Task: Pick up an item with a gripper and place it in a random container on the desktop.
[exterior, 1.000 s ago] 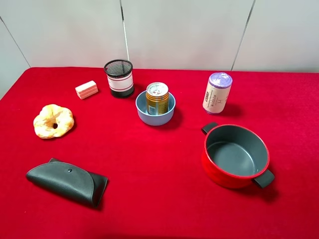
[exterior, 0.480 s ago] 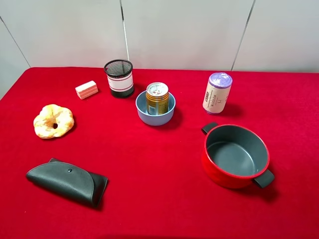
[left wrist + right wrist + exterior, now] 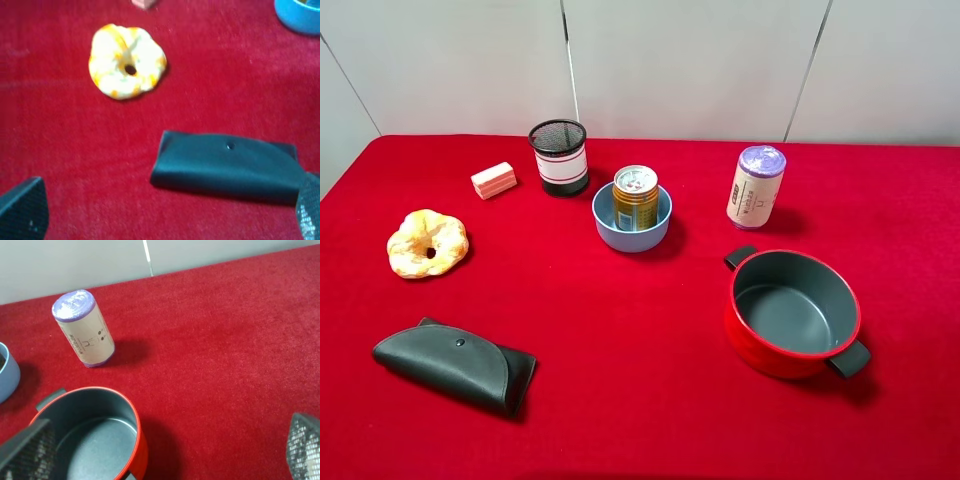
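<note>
**Standing can in the blue bowl**

Standing upright in the light blue bowl [image 3: 631, 222], just above the centre of the high view, the drink can [image 3: 635, 198] shows an orange-red and gold label and a silver top with a pull tab.

Only the high view shows the can whole, along with the black mesh cup [image 3: 559, 156] and pink block [image 3: 493, 180] at upper left.

Close up, the left wrist view gives the ring-shaped pastry [image 3: 127, 61] and dark folded pouch [image 3: 226, 166]; the left gripper [image 3: 165, 220] has its fingertips wide apart at the lower corners, holding nothing.

From the right wrist come the purple-topped roll [image 3: 83, 328] and red pot [image 3: 95, 435]; the right gripper [image 3: 165, 452] is likewise spread wide and empty.
</note>
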Robot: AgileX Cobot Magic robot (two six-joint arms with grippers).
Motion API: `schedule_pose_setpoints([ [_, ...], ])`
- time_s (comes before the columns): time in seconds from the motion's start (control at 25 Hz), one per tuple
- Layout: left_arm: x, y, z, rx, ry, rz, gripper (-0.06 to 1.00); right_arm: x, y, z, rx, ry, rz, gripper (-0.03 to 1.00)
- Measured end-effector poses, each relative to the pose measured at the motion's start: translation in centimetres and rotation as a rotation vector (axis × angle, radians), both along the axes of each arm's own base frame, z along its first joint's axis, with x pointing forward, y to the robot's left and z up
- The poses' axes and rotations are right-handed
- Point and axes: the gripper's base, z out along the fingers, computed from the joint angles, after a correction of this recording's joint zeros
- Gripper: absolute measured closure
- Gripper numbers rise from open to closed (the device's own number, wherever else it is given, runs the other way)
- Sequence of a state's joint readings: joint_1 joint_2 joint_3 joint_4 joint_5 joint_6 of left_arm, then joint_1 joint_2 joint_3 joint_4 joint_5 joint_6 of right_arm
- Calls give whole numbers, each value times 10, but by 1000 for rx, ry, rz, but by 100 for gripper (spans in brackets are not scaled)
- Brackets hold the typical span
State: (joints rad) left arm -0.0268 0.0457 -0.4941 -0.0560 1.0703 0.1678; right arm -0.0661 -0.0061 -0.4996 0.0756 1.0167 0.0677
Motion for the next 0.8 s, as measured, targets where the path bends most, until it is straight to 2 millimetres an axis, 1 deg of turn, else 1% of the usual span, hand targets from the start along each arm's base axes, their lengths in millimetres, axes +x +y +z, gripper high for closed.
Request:
schedule_pose_setpoints([
  [0.16,-7,0,0,3,-53,0,-5,0,0,0,0,0,0,28],
  [0.8,-7,0,0,6,-53,0,-5,0,0,0,0,0,0,28],
])
